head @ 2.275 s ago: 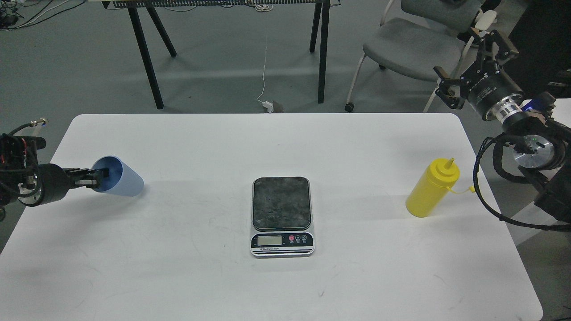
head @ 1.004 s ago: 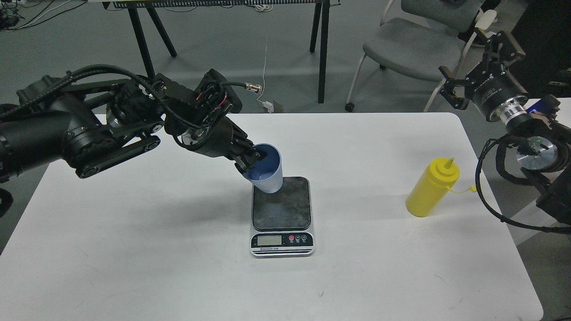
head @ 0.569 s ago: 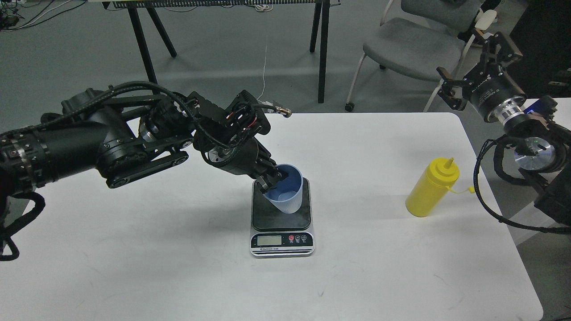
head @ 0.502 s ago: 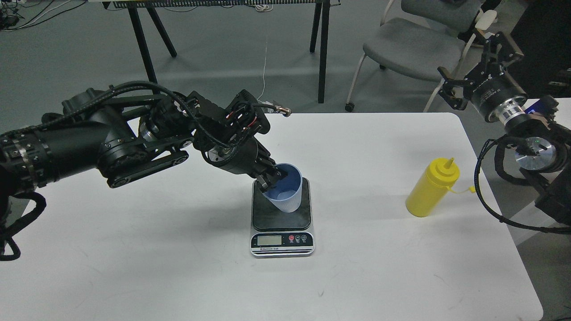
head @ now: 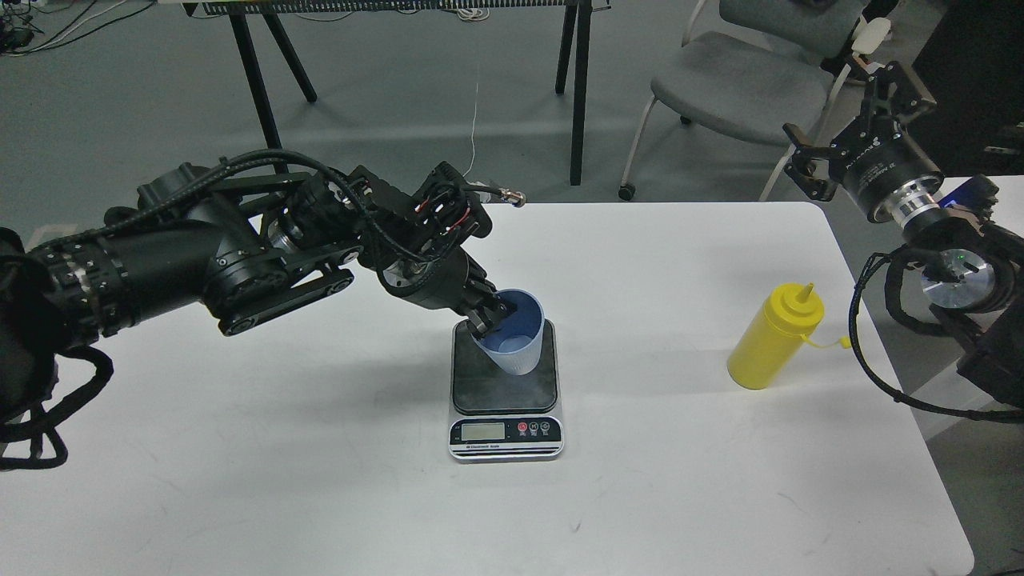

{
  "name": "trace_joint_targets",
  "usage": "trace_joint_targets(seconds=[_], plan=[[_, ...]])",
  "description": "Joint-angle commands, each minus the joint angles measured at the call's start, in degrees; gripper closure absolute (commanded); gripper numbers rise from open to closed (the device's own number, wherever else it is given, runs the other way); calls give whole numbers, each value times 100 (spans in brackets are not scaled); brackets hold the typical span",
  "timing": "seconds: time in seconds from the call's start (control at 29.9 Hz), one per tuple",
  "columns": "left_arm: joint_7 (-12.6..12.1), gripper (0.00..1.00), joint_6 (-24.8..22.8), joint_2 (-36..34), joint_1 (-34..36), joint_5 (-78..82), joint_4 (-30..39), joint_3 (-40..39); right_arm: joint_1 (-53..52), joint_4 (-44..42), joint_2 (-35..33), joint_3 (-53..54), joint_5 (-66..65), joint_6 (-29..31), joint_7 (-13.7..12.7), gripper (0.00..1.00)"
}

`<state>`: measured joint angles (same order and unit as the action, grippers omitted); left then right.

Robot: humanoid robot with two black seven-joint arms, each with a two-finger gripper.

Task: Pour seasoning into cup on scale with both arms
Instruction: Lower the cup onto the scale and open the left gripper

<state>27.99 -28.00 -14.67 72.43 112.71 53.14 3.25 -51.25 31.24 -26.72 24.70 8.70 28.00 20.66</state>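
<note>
Centrally, the left end effector (head: 490, 314) pinches the rim of the light blue tapered plastic cup (head: 514, 336), which is held tilted above the flat scale's dark mottled plate (head: 504, 384) on the white worktop (head: 320, 448). Rightward, the yellow plastic squeeze bottle (head: 774, 338) stands upright, well apart from the right end effector (head: 840, 120), raised and spread wide.

L gripper (head: 486, 314) jaws pinch cup (head: 516, 342) rim above scale (head: 505, 384); R gripper (head: 846, 120) spread, seasoning (head: 773, 338) untouched.
</note>
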Motion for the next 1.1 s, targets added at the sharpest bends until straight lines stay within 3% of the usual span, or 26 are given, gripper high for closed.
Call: trace_joint_targets(seconds=[0.0,0.5,0.57,0.8,1.07], plan=[[1,93,0,87,0,-21,-67,1,1,5,-8,-1,0,0,0,0],[1,91,0,369,-71,-56,-506,9,36,14,27,-1,0,0,0,0],[1,85,0,369,-71,-82,-506,1,36,14,27,-1,0,0,0,0],[1,48,0,377,-62,-450,-498,-17,71,5,27,-1,0,0,0,0],[1,42,0,386,-53,-645,-515,-17,97,14,27,-1,0,0,0,0]])
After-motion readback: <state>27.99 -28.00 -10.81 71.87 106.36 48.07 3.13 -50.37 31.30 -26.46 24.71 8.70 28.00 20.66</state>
